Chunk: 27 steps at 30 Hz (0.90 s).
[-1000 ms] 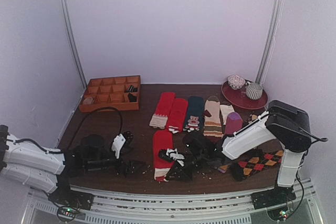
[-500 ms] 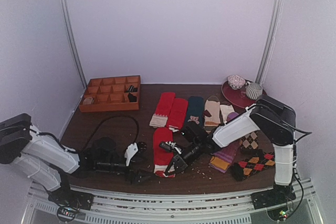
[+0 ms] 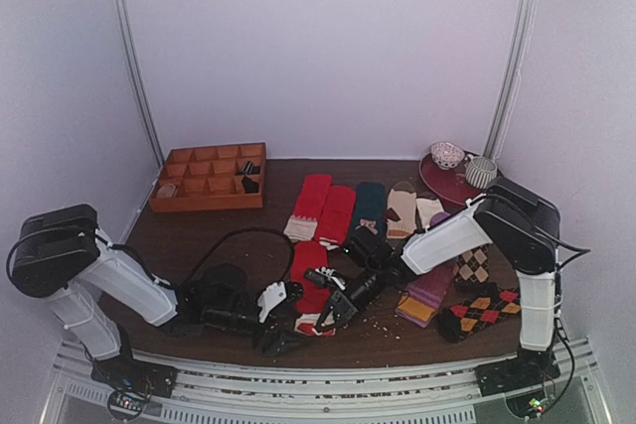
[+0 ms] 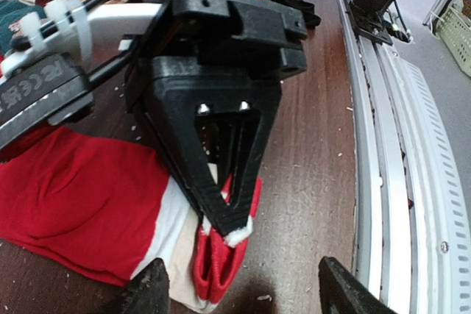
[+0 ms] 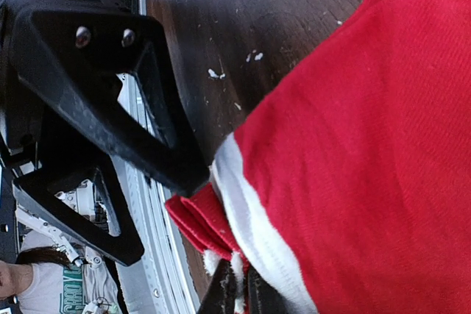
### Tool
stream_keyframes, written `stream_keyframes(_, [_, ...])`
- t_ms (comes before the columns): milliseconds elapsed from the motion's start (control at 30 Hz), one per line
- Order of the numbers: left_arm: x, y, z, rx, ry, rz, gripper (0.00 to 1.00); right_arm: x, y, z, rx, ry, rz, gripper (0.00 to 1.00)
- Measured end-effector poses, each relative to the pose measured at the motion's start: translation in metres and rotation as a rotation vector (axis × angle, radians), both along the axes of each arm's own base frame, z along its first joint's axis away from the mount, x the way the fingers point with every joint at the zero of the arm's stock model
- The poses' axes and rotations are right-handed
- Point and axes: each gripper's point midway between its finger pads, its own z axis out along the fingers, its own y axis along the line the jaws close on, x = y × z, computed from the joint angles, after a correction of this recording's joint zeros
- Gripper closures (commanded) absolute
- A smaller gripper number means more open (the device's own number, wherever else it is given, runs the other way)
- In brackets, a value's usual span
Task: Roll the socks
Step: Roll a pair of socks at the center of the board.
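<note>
**Socks** (image 3: 310,280): bright red pair, stacked and lying flat, unrolled, on the brown surface (image 3: 199,235) at centre front. The cream, red-striped band (image 4: 176,237) is at the near end.

**Right gripper** (image 4: 234,227): reaches in from the right. Its jaws are pressed together, pinching the near edge of the band, where the fabric bunches in small folds.

**Left gripper** (image 3: 281,338): low over the surface at the front edge, facing the right gripper. Its jaws are spread to either side of the banded end; whether they touch the fabric cannot be told.

**Also on the surface:**
- wooden compartment tray (image 3: 209,178), back left
- row of socks (image 3: 363,208), behind the pair
- purple sock (image 3: 427,293) and argyle sock (image 3: 487,307), to the right
- dark red plate (image 3: 447,189), back right
</note>
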Motion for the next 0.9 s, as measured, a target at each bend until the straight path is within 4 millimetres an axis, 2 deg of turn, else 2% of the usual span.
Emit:
stream_keyframes(67, [-0.004,-0.003,-0.001,0.005,-0.014,-0.015,0.4,0.0,0.0,0.0,0.0,-0.002,0.003,0.96])
stream_keyframes(200, [-0.008,-0.01,-0.002,0.009,-0.042,-0.044,0.4,0.0,-0.001,0.0,0.0,-0.005,0.007,0.96])
stream_keyframes(433, [0.0,-0.017,-0.019,0.055,-0.053,-0.03,0.46,0.0,-0.001,0.0,-0.003,-0.005,0.009,0.97])
stream_keyframes(533, [0.003,-0.017,-0.02,0.059,-0.06,-0.017,0.53,0.0,-0.001,0.0,-0.003,-0.004,0.009,0.97])
stream_keyframes(567, [0.003,-0.017,-0.02,0.061,-0.062,-0.014,0.59,0.0,-0.001,0.0,-0.003,-0.004,0.009,0.97])
stream_keyframes(600, [0.004,-0.017,-0.02,0.062,-0.063,-0.008,0.71,0.0,-0.001,0.0,-0.003,-0.004,0.009,0.97])
stream_keyframes(633, [0.005,-0.017,-0.02,0.063,-0.061,-0.003,0.88,0.0,-0.001,0.0,-0.003,-0.004,0.009,0.97])
stream_keyframes(667, [0.006,-0.016,-0.021,0.065,-0.06,0.005,0.97,0.0,-0.001,0.0,-0.003,-0.004,0.009,0.97])
stream_keyframes(700, [0.007,-0.016,-0.021,0.067,-0.058,0.013,0.99,0.0,-0.001,0.0,-0.002,-0.004,0.009,0.97])
stream_keyframes(800, [0.009,-0.015,-0.024,0.073,-0.054,0.025,0.91,0.0,-0.001,0.0,-0.003,-0.003,0.009,0.97])
stream_keyframes(900, [0.01,-0.015,-0.024,0.072,-0.043,0.043,0.92,0.0,-0.001,0.0,-0.003,-0.003,0.009,0.96])
